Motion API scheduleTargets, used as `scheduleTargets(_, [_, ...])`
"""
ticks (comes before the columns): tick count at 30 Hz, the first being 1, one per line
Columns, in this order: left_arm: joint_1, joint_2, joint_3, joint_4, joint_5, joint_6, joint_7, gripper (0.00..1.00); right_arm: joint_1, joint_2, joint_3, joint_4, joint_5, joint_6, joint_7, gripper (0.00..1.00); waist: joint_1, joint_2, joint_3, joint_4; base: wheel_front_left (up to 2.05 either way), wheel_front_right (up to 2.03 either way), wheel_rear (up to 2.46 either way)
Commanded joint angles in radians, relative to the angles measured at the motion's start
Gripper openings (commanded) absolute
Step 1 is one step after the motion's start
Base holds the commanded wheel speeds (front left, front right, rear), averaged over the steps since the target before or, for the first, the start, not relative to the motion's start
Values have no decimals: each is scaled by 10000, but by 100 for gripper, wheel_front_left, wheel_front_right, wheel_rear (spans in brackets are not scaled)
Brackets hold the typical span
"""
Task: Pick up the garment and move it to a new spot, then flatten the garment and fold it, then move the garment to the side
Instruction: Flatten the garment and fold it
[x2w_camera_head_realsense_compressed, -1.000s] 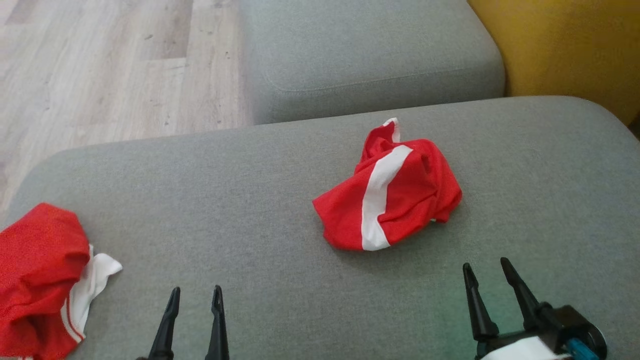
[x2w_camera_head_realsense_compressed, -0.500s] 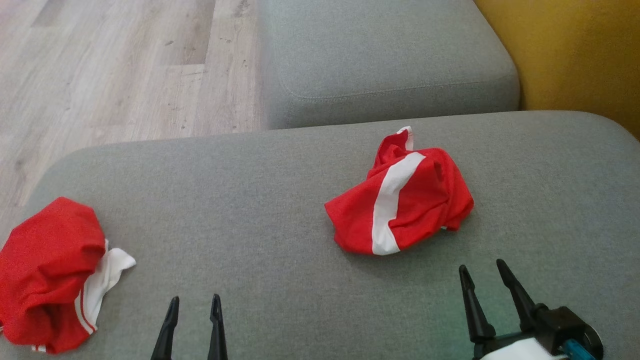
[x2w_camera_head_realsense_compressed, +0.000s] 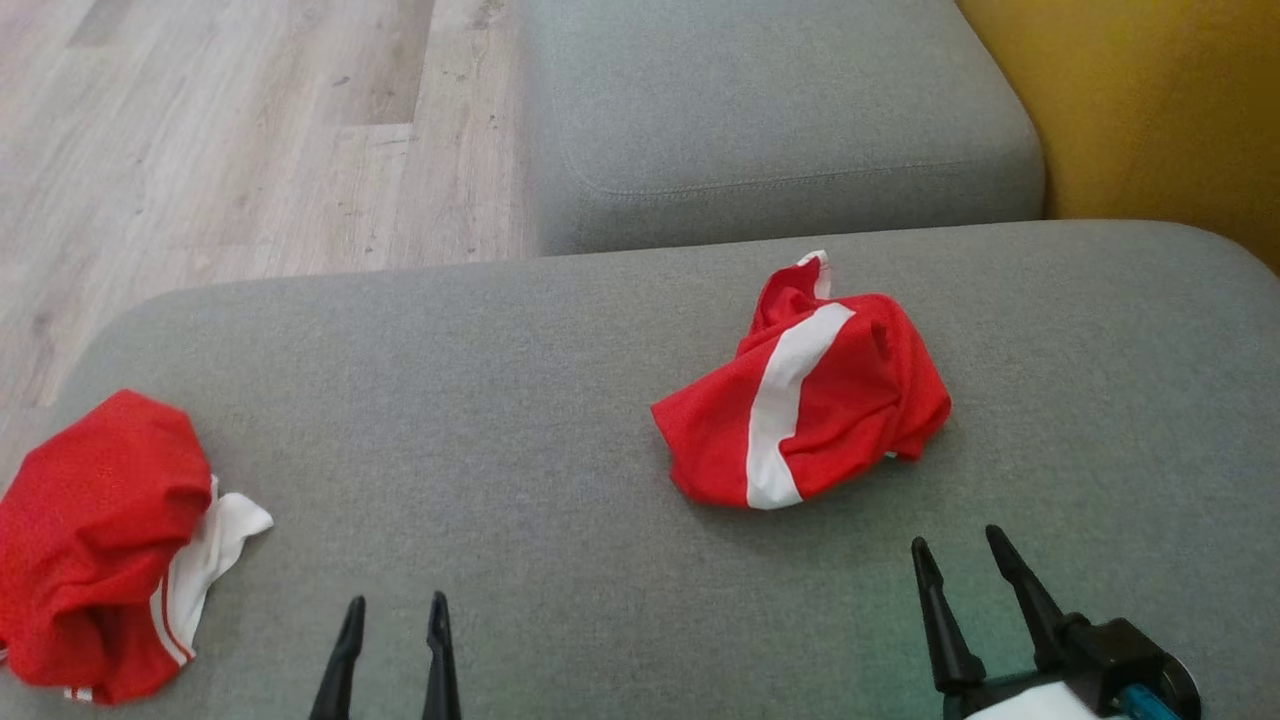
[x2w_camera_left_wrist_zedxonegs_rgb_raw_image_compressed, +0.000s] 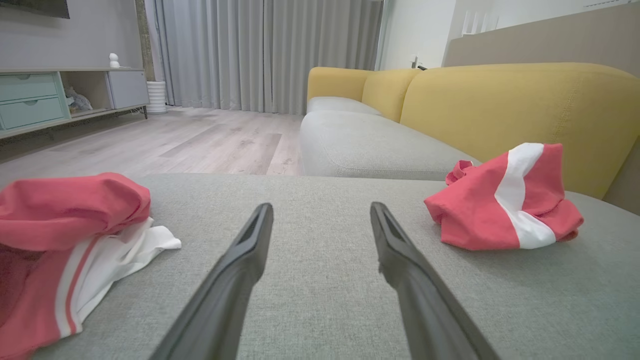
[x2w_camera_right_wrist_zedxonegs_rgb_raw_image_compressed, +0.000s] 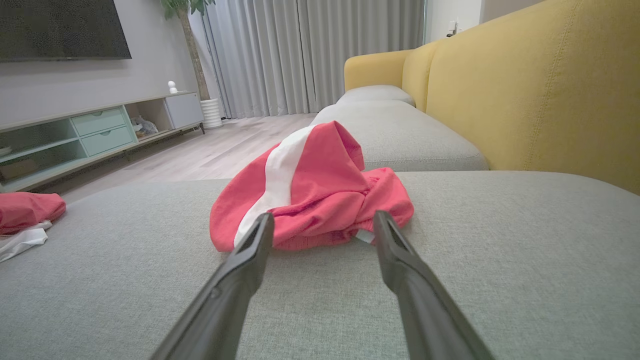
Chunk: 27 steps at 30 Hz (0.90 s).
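Item: crumpled red white-striped mesh garment (x2w_camera_head_realsense_compressed: 800, 400), near grey sofa cushion's (x2w_camera_head_realsense_compressed: 500, 400) far edge. I'm judging it light and limp, its raised fold suiting a pinch. My left tool (x2w_camera_head_realsense_compressed: 397, 600) and right tool (x2w_camera_head_realsense_compressed: 955, 538) are gaping, empty.

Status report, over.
Left end effector, right end effector open, empty. Crumpled red fabric garment with white stripe lies on grey sofa cushion, untouched. Nothing blocks it.

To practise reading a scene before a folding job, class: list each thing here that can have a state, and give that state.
Striped red garment: crumpled in a heap on the grey cushion, not folded.
Red and white garment: bunched up at the cushion's left edge.
Left gripper: open, empty.
Right gripper: open, empty.
Curtains: drawn shut.
Drawers: shut.
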Motion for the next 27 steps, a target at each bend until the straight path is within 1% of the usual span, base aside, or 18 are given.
scheduleTargets(1, [-343, -41, 151, -226, -42, -30, -95, 100, -321, -53, 255, -262, 75, -7, -26, 100, -1, 0, 36, -38, 0, 0, 0])
scheduleTargets(7, [-866, -41, -523, 51, 384, -440, -95, 100, -521, -109, 448, -326, 62, -7, -26, 100, -1, 0, 400, -417, 0, 0, 0])
scheduleTargets(12, [-1936, -41, -1664, 543, 749, -852, -95, 100, -835, -213, 651, -470, 42, -7, -26, 100, -1, 0, 896, -1051, 0, 0, 0])
scheduleTargets(14, [-2511, -41, -2190, 940, 986, -1045, -95, 100, -982, -238, 712, -547, 39, -7, -26, 100, -1, 0, 1144, -1353, 0, 0, 0])
scheduleTargets(16, [-3159, -41, -2662, 1444, 1312, -1147, -95, 100, -1149, -284, 816, -607, 37, -7, -26, 100, -1, 0, 1457, -1685, 0, 0, 0])
scheduleTargets(17, [-3912, -41, -2976, 2050, 1879, -974, -95, 100, -1388, -295, 906, -686, 52, -7, -26, 100, -1, 0, 1907, -2006, 0, 0, 0])
scheduleTargets(20, [-5048, -41, -3387, 2878, 2467, -758, -95, 100, -1771, -285, 1001, -756, 92, -7, -26, 100, -1, 0, 2544, -2453, 0, 0, 0])
scheduleTargets(23, [-6001, -38, -3815, 3503, 2911, -678, -95, 100, -2025, -247, 1028, -775, 125, -7, -26, 100, -1, 0, 3031, -2838, 0, 0, 0])
scheduleTargets(27, [-6855, -24, -4315, 4080, 3195, -714, -95, 100, -2255, -179, 1061, -745, 169, -7, -26, 100, -1, 0, 3443, -3244, 0, 0, 0])
